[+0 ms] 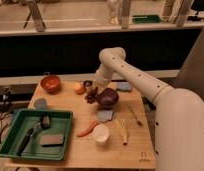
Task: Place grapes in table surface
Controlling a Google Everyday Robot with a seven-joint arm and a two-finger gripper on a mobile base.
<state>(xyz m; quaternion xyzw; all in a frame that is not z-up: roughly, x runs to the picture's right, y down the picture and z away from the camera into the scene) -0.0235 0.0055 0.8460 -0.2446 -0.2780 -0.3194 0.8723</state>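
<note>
My gripper (91,94) is at the back middle of the table surface (70,107), just left of the dark purple bowl (109,98). It is shut on the grapes (90,97), a small dark reddish cluster that hangs low over the wood between the bowl and the orange fruit (79,88). The arm comes down to it from the upper right. Whether the grapes touch the tabletop cannot be told.
An orange bowl (50,83) stands at the back left and a small can (87,83) behind the gripper. A green tray (15,131) with tools fills the front left. A carrot (87,130), a white cup (100,134), a grey-blue item (106,115), a blue pad (123,86) and a small blue cup (40,103) lie around.
</note>
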